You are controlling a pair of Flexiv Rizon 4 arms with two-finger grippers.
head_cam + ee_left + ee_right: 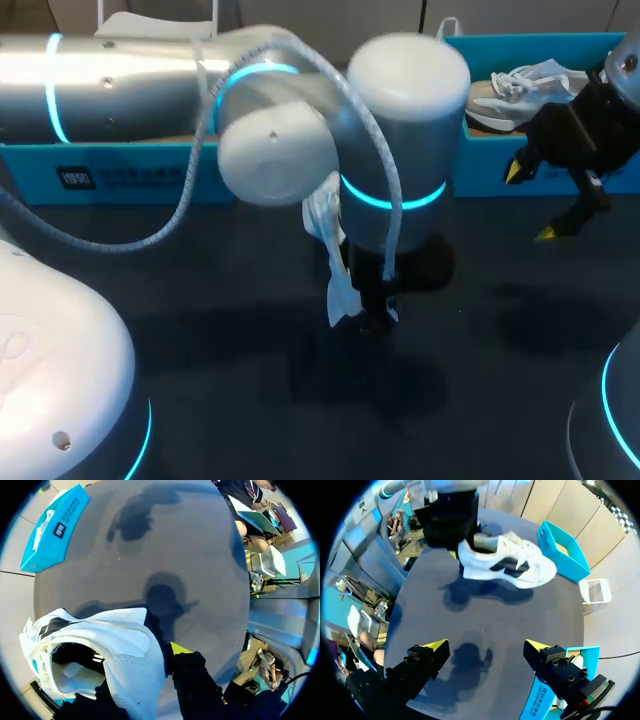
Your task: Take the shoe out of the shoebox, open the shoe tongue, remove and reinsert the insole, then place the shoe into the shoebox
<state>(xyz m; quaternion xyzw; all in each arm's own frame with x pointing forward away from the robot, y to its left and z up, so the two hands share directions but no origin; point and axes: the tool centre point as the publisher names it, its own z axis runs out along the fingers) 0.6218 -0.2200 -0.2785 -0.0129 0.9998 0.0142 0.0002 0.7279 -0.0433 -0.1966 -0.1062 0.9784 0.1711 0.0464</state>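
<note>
Step in hand, judged: tongue and insole done, sneaker picked up to go back in its shoebox. Left gripper (pixel 162 657) is pinching the white sneaker (pixel 335 280) at its heel collar and holding it over mid-table. Right gripper (pixel 486 647) is hanging wide open and empty at the right. Next move is calling for left arm carrying the sneaker to the empty shoebox. Far-left teal shoebox (pixel 110 172) is showing a dark label (pixel 75 178), its print unreadable.

Head cam sits above and behind the robot, looking down at the table (pixel 520 330). The left arm (pixel 400 130) is so close to the lens it fills 9 to 12 o'clock. Left wrist cam points down at the table, right up against the shoe (pixel 125 650). Right wrist cam hangs higher, looking past the right tool (pixel 487 645) with the shoe well ahead at 12 o'clock. All three share shoe and table.
</note>
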